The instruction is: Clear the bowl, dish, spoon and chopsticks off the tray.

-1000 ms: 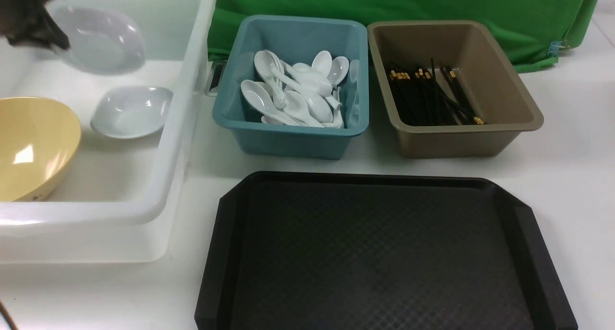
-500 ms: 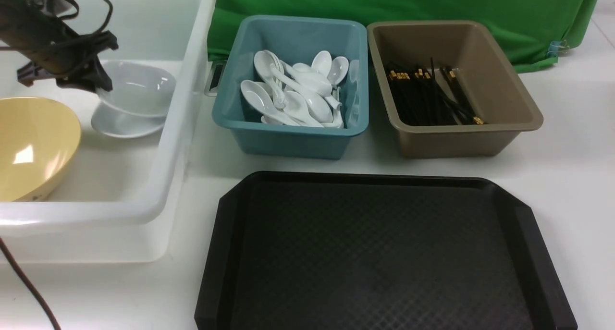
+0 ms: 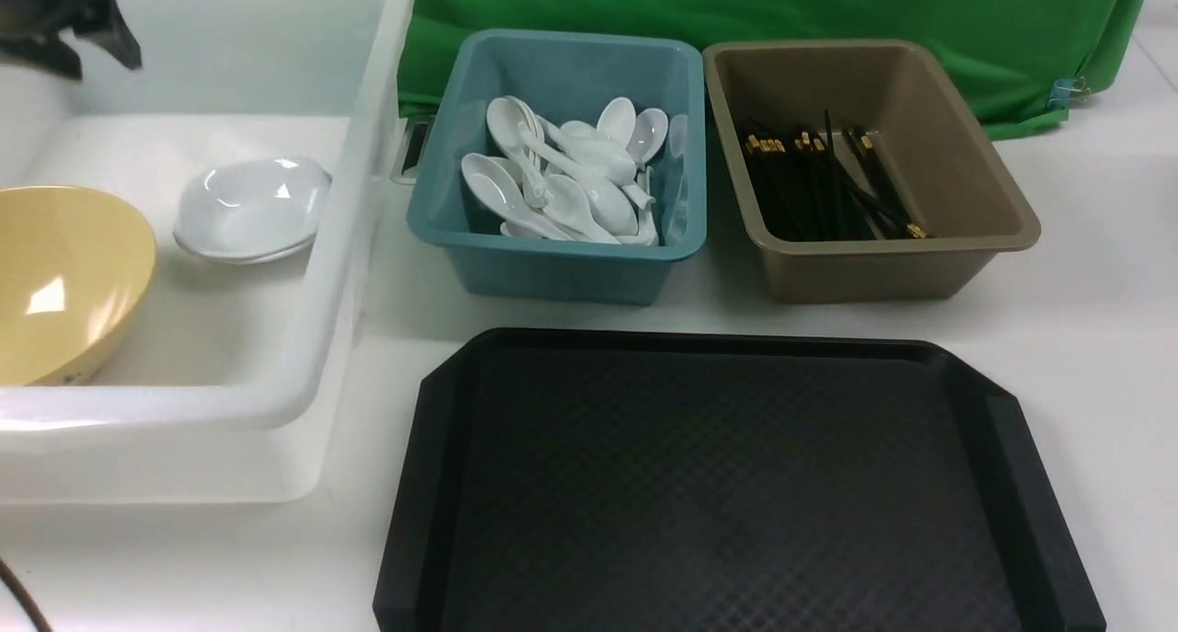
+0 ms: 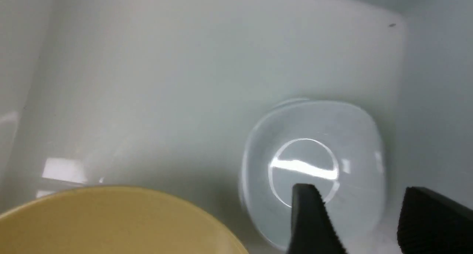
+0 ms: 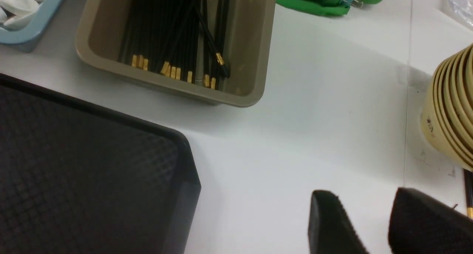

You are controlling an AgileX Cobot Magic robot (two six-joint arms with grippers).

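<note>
Tray (image 3: 736,485) sits bare on the white bench (image 3: 1086,273), nearest the robot. The bowl (image 3: 64,282) rests in the clear white tub (image 3: 304,374) on the left — mustard yellow, tilted against the near wall. Beside it in the same tub, white dishes (image 3: 250,209) lie stacked one in the other. The spoons (image 3: 561,177) are piled in the blue tub (image 3: 552,264); the chopsticks (image 3: 824,186) lie in the brown tub (image 3: 883,264). Left tool (image 4: 364,224) hangs above the dishes, its jaws parted and holding nothing. Right tool (image 5: 369,224) hovers over bare bench off the tray's right side — jaws apart, empty. A stack of yellow bowls (image 5: 451,106) stands near it.
</note>
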